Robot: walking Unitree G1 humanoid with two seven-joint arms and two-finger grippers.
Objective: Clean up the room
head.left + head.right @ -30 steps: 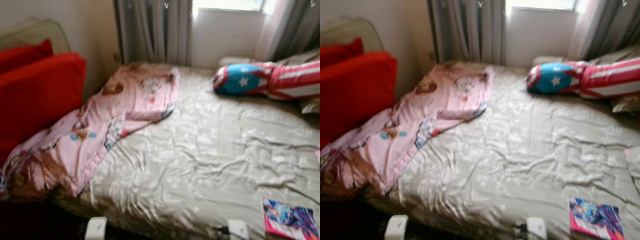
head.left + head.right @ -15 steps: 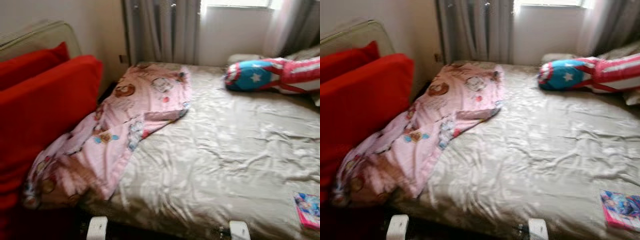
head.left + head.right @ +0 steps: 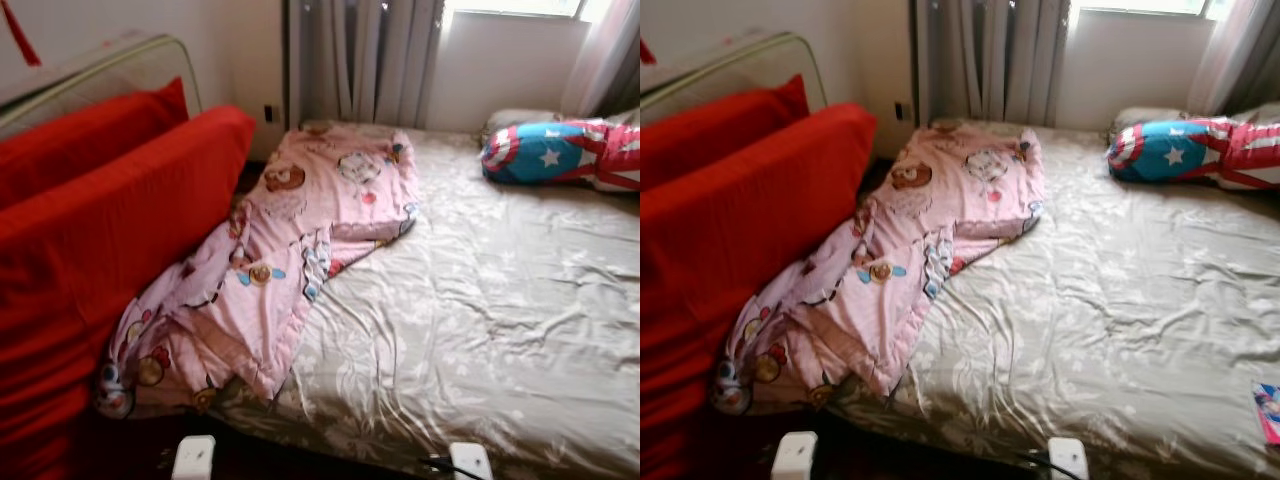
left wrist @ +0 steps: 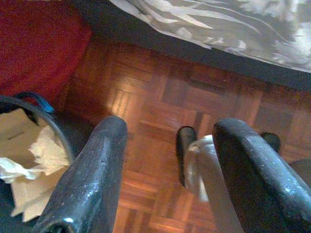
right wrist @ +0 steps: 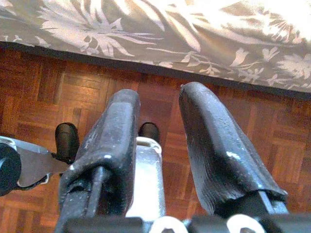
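A crumpled pink cartoon-print blanket [image 3: 290, 250] lies along the left side of the bed [image 3: 500, 300] and hangs over its near corner. The bed's beige floral sheet is wrinkled. A blue, red and white star pillow [image 3: 560, 150] rests at the far right. A pink magazine [image 3: 1270, 412] peeks in at the bed's right edge. My left gripper [image 4: 170, 131] hangs open above the parquet floor, beside a dark bin [image 4: 58, 128] with crumpled paper inside. My right gripper [image 5: 159, 94] hangs open over the floor [image 5: 272, 126] near the bed's edge, holding nothing.
Big red cushions [image 3: 110, 220] fill the left, leaning against a metal frame. Grey curtains [image 3: 360, 60] and a window stand behind the bed. The parquet floor runs along the bed's near edge, where my feet [image 5: 68, 138] stand.
The whole picture has shifted right, so the camera has turned left: more of the red cushions shows, and the magazine has slid to the right edge. The things themselves have not moved.
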